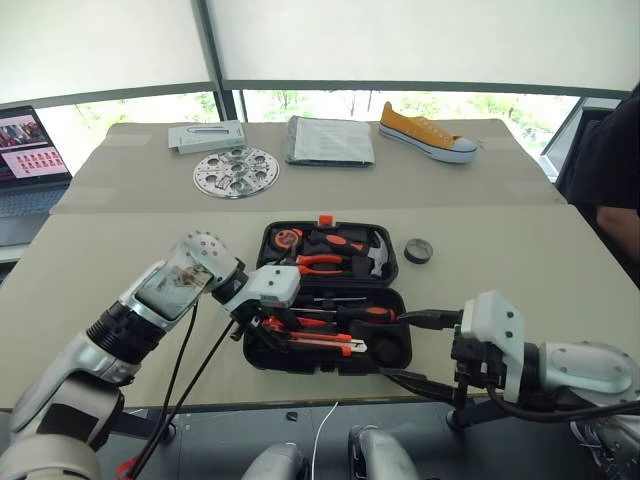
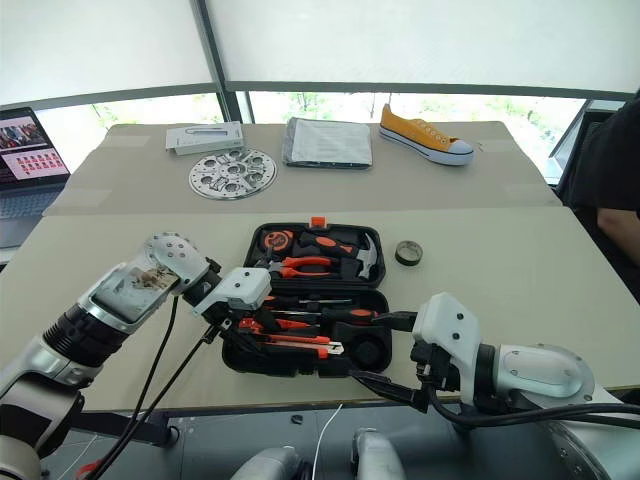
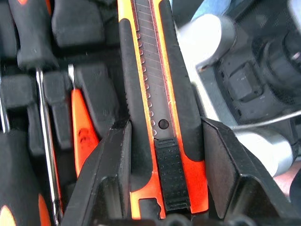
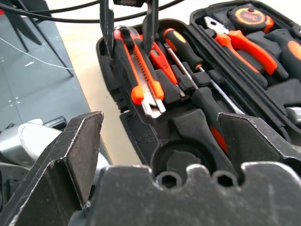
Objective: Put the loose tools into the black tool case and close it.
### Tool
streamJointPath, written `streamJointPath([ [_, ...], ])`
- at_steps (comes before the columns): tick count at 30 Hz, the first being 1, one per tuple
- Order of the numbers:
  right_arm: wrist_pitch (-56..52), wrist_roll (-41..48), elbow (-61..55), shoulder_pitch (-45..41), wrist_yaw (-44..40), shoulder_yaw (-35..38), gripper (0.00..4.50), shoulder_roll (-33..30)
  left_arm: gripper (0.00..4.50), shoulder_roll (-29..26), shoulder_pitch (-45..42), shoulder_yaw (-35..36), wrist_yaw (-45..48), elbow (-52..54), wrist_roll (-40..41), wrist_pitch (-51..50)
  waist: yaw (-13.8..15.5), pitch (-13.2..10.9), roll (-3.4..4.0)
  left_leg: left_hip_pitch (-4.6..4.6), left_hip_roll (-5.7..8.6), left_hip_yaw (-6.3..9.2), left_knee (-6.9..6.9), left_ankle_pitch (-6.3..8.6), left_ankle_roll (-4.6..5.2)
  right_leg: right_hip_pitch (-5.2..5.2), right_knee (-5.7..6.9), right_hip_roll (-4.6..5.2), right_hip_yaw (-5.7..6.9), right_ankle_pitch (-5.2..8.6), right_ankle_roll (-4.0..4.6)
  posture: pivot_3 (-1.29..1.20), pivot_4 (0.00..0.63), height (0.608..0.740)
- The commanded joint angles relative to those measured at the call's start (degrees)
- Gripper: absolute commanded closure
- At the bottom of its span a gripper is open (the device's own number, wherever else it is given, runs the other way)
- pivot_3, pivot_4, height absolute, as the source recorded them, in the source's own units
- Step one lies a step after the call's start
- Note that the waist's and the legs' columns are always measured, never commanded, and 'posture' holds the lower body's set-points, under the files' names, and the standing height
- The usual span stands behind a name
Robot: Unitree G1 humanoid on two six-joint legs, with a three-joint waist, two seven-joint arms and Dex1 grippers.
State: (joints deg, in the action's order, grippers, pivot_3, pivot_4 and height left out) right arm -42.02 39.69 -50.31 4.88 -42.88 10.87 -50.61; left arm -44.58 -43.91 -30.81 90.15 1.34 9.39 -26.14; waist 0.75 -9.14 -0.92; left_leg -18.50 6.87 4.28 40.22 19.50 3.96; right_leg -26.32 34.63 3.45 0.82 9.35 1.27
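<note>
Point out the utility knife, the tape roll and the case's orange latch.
utility knife [image 3: 162,94], left wrist view, blade slider channel.
tape roll [image 1: 418,251], left eye view, its ring.
orange latch [image 1: 325,219], left eye view, its middle.

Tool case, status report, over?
Left gripper shut on knife in open case. Right gripper open, empty. Tape roll outside on table.

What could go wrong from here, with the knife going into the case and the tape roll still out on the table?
The left end effector straddles the utility knife in the tool case; if the knife is not seated flat, the lid may not shut. The tape roll lies outside on the table, its round recess unfilled, so closing now would leave it out. The right end effector, open at the case's near edge, could nudge the case.
</note>
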Motion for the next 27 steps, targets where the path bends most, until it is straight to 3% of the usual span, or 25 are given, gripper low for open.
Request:
streamJointPath([
  [1,-0.32,1.28,-2.07,-0.16,1.26,1.73,0.00,-0.35,2.81,0.30,0.30,-0.05,-0.61,2.09,-0.49,-3.96,0.01,0.00,0.00,0.00,0.00,0.00,0.01,0.00,0.00,0.00,0.00,0.00,0.00,0.00,0.00,0.00,0.150,0.740],
  [6,0.15,0.81,-1.50,-0.31,1.30,1.86,0.00,-0.83,2.81,-0.13,0.72,-0.02,0.04,3.19,-0.32,-5.91,-0.02,0.00,0.00,0.01,0.00,0.00,0.01,0.00,0.00,0.01,0.02,0.00,0.00,0.01,-0.01,0.00,0.150,0.740],
  [8,0.35,0.63,-1.07,-0.61,1.37,1.55,0.00,-0.89,1.81,-0.14,0.76,0.44,0.77,3.73,0.75,-7.11,-0.01,0.00,0.00,0.02,0.00,0.00,0.01,0.00,0.00,0.01,0.03,0.00,0.00,0.01,-0.01,0.00,0.150,0.740],
  [13,0.79,0.22,-0.39,-1.28,1.30,0.72,0.00,-0.80,0.23,-1.23,0.75,1.60,2.06,4.21,0.44,-5.06,-0.02,0.00,0.00,0.02,0.00,0.00,0.03,0.00,0.00,0.00,0.04,0.00,0.00,0.01,-0.01,0.00,0.150,0.740],
  [14,0.91,0.08,-0.23,-1.39,1.24,0.53,0.00,-0.77,0.10,-1.17,0.50,2.05,1.77,3.93,0.45,-5.22,-0.02,0.00,0.00,0.02,0.00,0.00,0.03,0.00,0.00,0.00,0.04,0.00,-0.01,0.01,-0.01,0.00,0.150,0.740],
  [20,1.41,-0.65,0.49,-1.84,1.00,-0.62,0.00,-0.52,0.10,0.35,-0.82,6.75,0.98,1.95,3.05,-3.26,0.05,-0.01,-0.01,0.01,0.00,0.00,0.05,0.00,0.00,0.01,0.04,0.00,0.00,0.01,-0.01,0.00,0.150,0.740],
  [23,1.73,-0.97,0.94,-2.25,0.78,-1.37,0.00,-0.50,0.82,0.18,-0.74,8.77,1.68,0.69,4.40,-1.35,0.01,-0.01,-0.02,0.01,0.00,0.00,0.06,0.00,0.00,0.01,0.04,0.00,0.01,0.01,-0.01,0.00,0.150,0.740],
  [27,2.04,-1.48,1.58,-2.70,0.31,-1.94,0.00,-0.50,2.28,-1.16,0.74,8.54,2.35,0.68,4.47,1.36,-0.04,-0.01,-0.02,0.02,0.00,0.00,0.05,0.00,0.00,0.00,0.06,0.00,0.01,0.01,0.00,0.00,0.150,0.740],
])
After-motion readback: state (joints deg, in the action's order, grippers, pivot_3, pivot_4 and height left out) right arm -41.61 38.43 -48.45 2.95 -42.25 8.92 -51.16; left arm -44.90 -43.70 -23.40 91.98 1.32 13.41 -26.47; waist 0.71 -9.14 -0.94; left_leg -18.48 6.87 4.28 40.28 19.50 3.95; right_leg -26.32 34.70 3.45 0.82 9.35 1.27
